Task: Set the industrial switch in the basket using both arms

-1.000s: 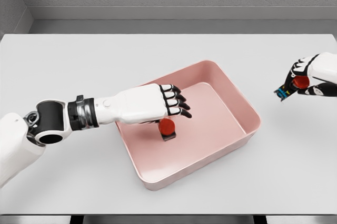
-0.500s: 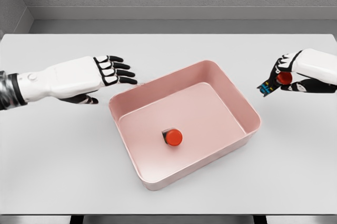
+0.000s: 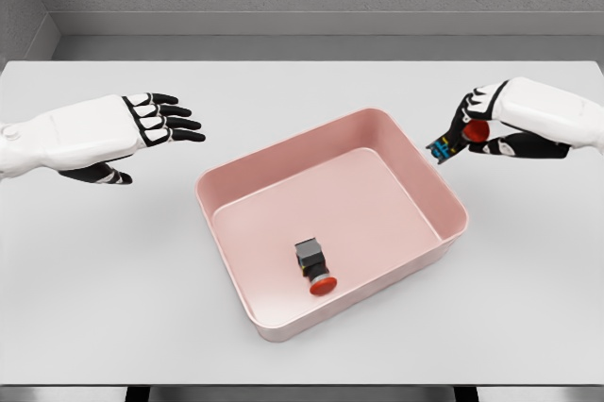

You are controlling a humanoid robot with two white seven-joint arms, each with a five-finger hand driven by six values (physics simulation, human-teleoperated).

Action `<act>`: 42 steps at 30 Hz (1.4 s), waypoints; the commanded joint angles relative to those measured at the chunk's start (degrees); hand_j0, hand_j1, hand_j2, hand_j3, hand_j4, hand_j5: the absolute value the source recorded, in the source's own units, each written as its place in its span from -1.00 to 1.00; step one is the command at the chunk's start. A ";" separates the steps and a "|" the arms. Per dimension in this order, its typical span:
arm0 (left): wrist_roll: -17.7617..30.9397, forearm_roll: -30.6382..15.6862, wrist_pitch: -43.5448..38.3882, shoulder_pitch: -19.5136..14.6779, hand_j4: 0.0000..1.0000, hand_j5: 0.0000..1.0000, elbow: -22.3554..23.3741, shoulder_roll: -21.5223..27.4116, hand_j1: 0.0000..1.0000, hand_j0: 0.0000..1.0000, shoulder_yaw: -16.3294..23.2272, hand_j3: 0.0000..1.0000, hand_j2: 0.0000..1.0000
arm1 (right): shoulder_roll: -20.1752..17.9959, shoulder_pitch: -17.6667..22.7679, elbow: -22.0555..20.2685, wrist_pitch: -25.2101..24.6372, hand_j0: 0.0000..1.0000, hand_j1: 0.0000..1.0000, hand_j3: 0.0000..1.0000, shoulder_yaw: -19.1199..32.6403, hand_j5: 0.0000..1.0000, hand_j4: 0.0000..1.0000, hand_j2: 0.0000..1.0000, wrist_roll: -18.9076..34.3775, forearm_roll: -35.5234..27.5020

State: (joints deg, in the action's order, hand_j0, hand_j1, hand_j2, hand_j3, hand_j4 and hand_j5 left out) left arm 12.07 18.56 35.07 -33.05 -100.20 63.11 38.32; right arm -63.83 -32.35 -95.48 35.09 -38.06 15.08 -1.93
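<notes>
A pink basket (image 3: 453,206) sits in the middle of the white table. Inside it, near the front wall, lies an industrial switch (image 3: 315,266) on its side, dark body with a red button. My right hand (image 3: 469,134) hovers just past the basket's right rim, shut on a second switch (image 3: 457,141) with a red button and a blue-and-black body. My left hand (image 3: 151,128) is open, fingers spread, out over the table left of the basket and holding nothing.
The white table (image 3: 113,289) runs to a grey wall at the back. Its front edge lies close below the basket.
My left hand let go of the switch in the basket and drew back to the left. That switch tipped over and slid forward. The right hand carried its switch leftward toward the basket.
</notes>
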 commanded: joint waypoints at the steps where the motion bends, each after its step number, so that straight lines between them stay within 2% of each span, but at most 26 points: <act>1: 0.06 -0.36 -0.07 0.00 1.00 1.00 0.01 -0.09 1.00 1.00 0.00 1.00 1.00 | 1.52 -0.08 -0.23 -0.09 -0.12 -0.12 -0.12 0.01 -0.12 -0.12 -0.12 0.21 -0.44; 12: 0.06 -0.28 -0.07 0.00 1.00 1.00 0.01 0.00 1.00 1.00 0.00 1.00 1.00 | 6.00 -0.70 -0.41 -0.09 -0.12 -0.12 -0.12 -0.61 -0.12 -0.12 -0.12 0.74 -0.44; 16: 0.06 -0.28 -0.07 -0.09 1.00 1.00 0.09 -0.09 1.00 1.00 -0.09 1.00 1.00 | 9.25 -0.70 -0.41 -0.09 -0.12 -0.12 -0.12 -0.78 -0.12 -0.12 -0.12 2.41 -0.36; 20: 0.06 -0.28 -0.07 -0.09 1.00 1.00 0.09 0.26 1.00 1.00 -0.09 1.00 1.00 | 12.41 -3.42 -0.49 -0.09 -0.12 -0.12 -0.12 -4.56 -0.12 -0.12 -0.12 3.29 -0.36; 27: 0.06 -0.28 -0.07 0.00 1.00 1.00 0.09 0.35 1.00 1.00 -0.09 1.00 1.00 | 13.64 -5.18 -0.49 -0.09 -0.07 -0.07 -0.07 -5.97 -0.07 -0.07 -0.07 4.60 -0.27; 30: -0.03 -0.19 -0.07 0.00 1.00 1.00 0.09 0.18 1.00 1.00 -0.09 1.00 1.00 | 14.87 -6.33 -0.49 -0.09 0.21 0.21 0.21 -5.97 0.21 0.21 0.21 4.60 -0.27; 31: 0.06 -0.19 -0.07 0.00 1.00 1.00 0.18 0.26 1.00 1.00 -0.09 1.00 1.00 | 15.40 -7.03 -0.49 -0.09 0.39 0.39 0.39 -5.97 0.39 0.39 0.39 4.60 -0.27; 32: 0.06 -0.19 -0.07 -0.09 1.00 1.00 0.44 0.18 1.00 1.00 -0.09 1.00 1.00 | 15.75 -7.20 -0.49 -0.09 0.74 0.74 0.74 -6.06 0.74 0.74 0.74 4.52 -0.27; 33: 0.06 -0.19 -0.07 -0.09 1.00 1.00 0.53 0.00 1.00 1.00 -0.09 1.00 1.00 | 15.84 -7.64 -0.49 -0.09 1.00 1.00 1.00 -6.06 1.00 1.00 1.00 4.60 -0.27; 39: 0.06 -0.10 -0.07 -0.09 1.00 1.00 0.44 0.00 1.00 1.00 -0.09 1.00 1.00 | 15.76 -8.79 -0.41 -0.09 1.00 1.00 1.00 -5.80 1.00 1.00 1.00 6.89 -0.27; 41: 0.06 -0.19 -0.07 -0.09 1.00 1.00 0.45 -0.09 1.00 1.00 -0.09 1.00 1.00 | 12.59 -8.70 0.03 -0.09 1.00 1.00 1.00 -5.18 1.00 1.00 1.00 6.80 -0.27; 42: 0.06 -0.19 -0.07 -0.09 1.00 1.00 0.44 0.00 1.00 1.00 -0.09 1.00 1.00 | 10.92 -8.17 0.12 -0.09 1.00 1.00 1.00 -3.25 1.00 1.00 1.00 6.63 -0.27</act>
State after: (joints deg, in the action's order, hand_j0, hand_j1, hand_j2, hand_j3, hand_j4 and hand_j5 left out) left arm 12.15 18.77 35.06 -33.14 -99.72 63.04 38.27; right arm -50.62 -40.25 -95.61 35.14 -42.74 21.67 -1.69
